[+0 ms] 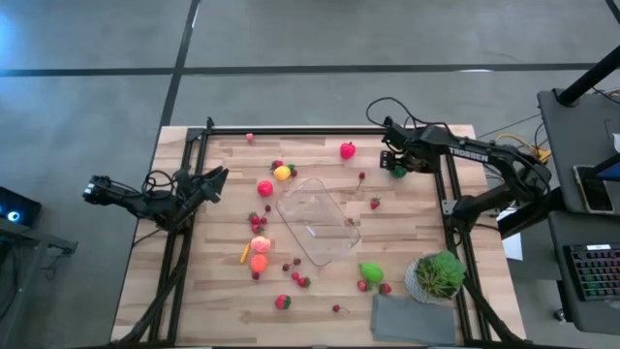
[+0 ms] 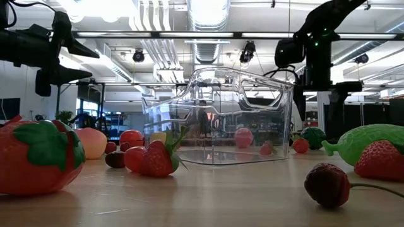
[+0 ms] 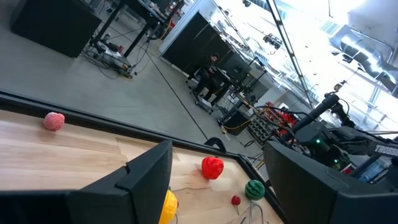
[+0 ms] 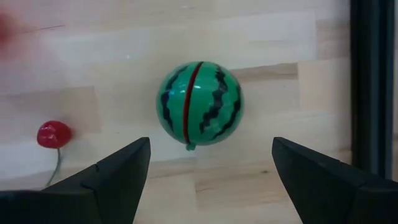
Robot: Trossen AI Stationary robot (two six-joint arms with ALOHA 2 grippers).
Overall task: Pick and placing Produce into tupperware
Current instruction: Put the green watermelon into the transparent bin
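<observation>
Toy watermelon (image 4: 199,104) beyond spread end effector (image 4: 210,162)

Grey concrete floor (image 1: 291,44) crossed by dark seam lines. Desk (image 1: 581,194) with keyboard (image 1: 593,271) beside the table. Exposed ceiling ducts (image 2: 208,19), bright strip lights (image 2: 95,7). Person (image 3: 211,68) standing among distant equipment racks.

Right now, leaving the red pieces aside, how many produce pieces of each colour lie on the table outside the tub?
Green: 2, watermelon, lumpy green fruit
Yellow: 1, yellow fruit
Orange: 2, carrot, round orange fruit
Pink: 2, small pink ball, pale pink peach
Total: 7
</observation>
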